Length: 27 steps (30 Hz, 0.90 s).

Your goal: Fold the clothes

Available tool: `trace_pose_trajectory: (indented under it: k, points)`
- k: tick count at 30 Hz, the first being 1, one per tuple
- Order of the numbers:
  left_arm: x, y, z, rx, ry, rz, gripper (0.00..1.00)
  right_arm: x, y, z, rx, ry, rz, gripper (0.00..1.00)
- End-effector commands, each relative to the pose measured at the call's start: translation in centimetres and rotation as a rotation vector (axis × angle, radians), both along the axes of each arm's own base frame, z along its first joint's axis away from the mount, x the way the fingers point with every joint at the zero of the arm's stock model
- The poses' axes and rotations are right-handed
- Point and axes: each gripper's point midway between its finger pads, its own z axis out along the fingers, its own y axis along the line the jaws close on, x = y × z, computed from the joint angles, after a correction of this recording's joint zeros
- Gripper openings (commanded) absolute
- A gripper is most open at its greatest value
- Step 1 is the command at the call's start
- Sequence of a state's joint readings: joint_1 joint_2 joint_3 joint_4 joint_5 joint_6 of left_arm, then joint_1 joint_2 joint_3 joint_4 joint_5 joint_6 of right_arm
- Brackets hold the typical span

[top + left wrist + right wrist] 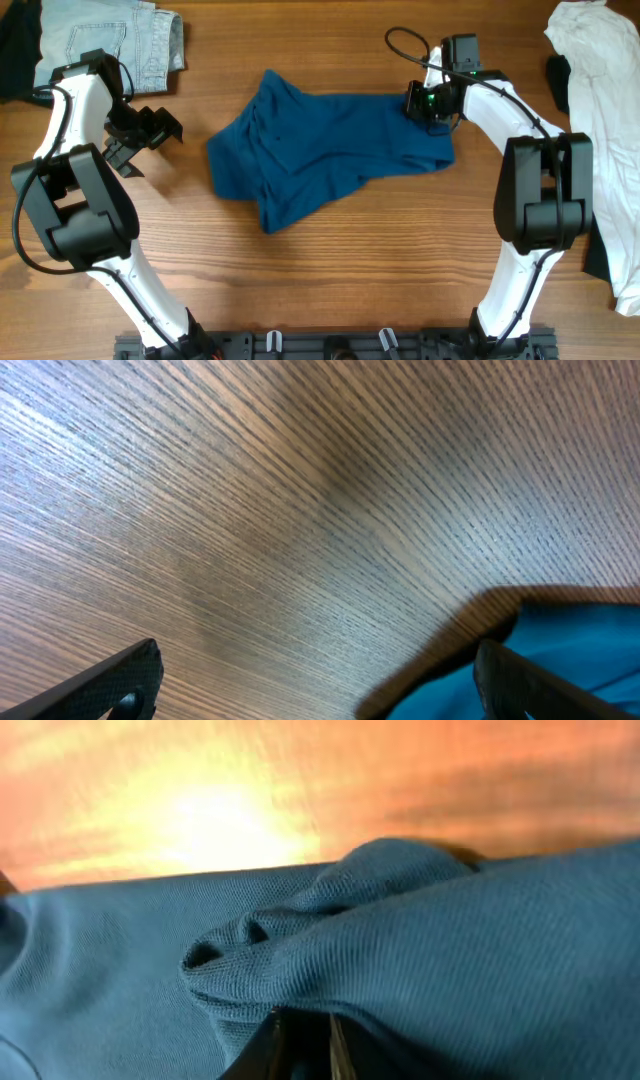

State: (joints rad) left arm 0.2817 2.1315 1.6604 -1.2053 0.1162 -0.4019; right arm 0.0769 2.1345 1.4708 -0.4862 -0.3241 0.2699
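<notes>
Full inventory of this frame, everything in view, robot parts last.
blue top: 1, deep blue, crumpled at table centre
denim piece: 1, pale blue, far-left corner
white garment: 1, white, right edge
dark cloth: 2 patches, black, far-left edge and beside the white garment; type unclear
table: 1, brown wood, under everything
arms: 2, white with black joints, left and right sides
left gripper: 1, black, open over bare wood left of the top
right gripper: 1, black, shut on the top's right corner

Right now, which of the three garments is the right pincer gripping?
The blue top mid-table: the right pincer pinches its bunched corner. The denim at far left and the white garment at far right lie untouched.
</notes>
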Motion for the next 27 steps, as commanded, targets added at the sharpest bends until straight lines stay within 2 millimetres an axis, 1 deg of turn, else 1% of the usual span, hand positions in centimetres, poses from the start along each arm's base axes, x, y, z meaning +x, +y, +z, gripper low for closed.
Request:
trace_pose_trajectory:
  k: [1, 4, 6, 8, 9, 11, 13, 14, 15, 19, 20, 21, 23, 24, 27]
  points:
    - [0.0, 0.0, 0.6, 0.016, -0.011, -0.011, 1.00, 0.4, -0.6, -2.3, -0.031, 0.022, -0.033, 0.15]
    - [0.0, 0.0, 0.6, 0.016, -0.012, -0.011, 1.00, 1.2, -0.6, 0.6, -0.028, -0.021, -0.033, 0.22]
    - [0.0, 0.0, 0.6, 0.016, -0.012, -0.011, 1.00, 1.6, -0.5, 3.6, -0.025, -0.061, -0.032, 0.26]
    - [0.0, 0.0, 0.6, 0.016, -0.011, -0.011, 1.00, 1.6, -0.5, 6.7, -0.025, -0.104, -0.024, 0.35]
    - [0.0, 0.0, 0.6, 0.016, -0.011, -0.011, 1.00, 1.3, -0.5, 8.0, -0.029, -0.122, -0.014, 0.39]
    - [0.0, 0.0, 0.6, 0.016, -0.011, -0.011, 1.00, 0.3, -0.8, 10.2, -0.043, -0.134, -0.007, 0.41]
    - [0.0, 0.0, 0.6, 0.016, -0.011, -0.011, 1.00, -1.2, -1.4, 11.2, -0.084, -0.112, 0.000, 0.43]
    - [0.0, 0.0, 0.6, 0.016, -0.012, -0.011, 1.00, -1.9, -1.8, 11.2, -0.103, -0.089, -0.007, 0.44]
    - [0.0, 0.0, 0.6, 0.016, -0.012, -0.011, 1.00, -3.0, -2.3, 10.9, -0.126, -0.046, -0.014, 0.43]
    - [0.1, 0.1, 0.6, 0.017, -0.016, -0.010, 1.00, -5.8, -2.5, 8.6, -0.145, 0.080, 0.011, 0.34]
    - [0.1, 0.1, 0.6, 0.018, -0.019, -0.010, 1.00, -7.1, -2.5, 6.7, -0.148, 0.143, 0.014, 0.26]
    - [0.1, 0.1, 0.6, 0.018, -0.018, -0.010, 1.00, -7.8, -2.6, 5.0, -0.150, 0.177, 0.014, 0.17]
    - [0.1, 0.1, 0.6, 0.018, -0.018, -0.010, 1.00, -8.6, -2.6, 2.7, -0.143, 0.228, -0.018, 0.10]
    - [0.1, 0.1, 0.6, 0.018, -0.018, -0.011, 1.00, -9.0, -2.7, 1.7, -0.141, 0.248, -0.029, 0.08]
    - [0.2, 0.1, 0.6, 0.018, -0.019, -0.011, 1.00, -10.3, -2.6, -1.3, -0.142, 0.301, -0.025, 0.07]
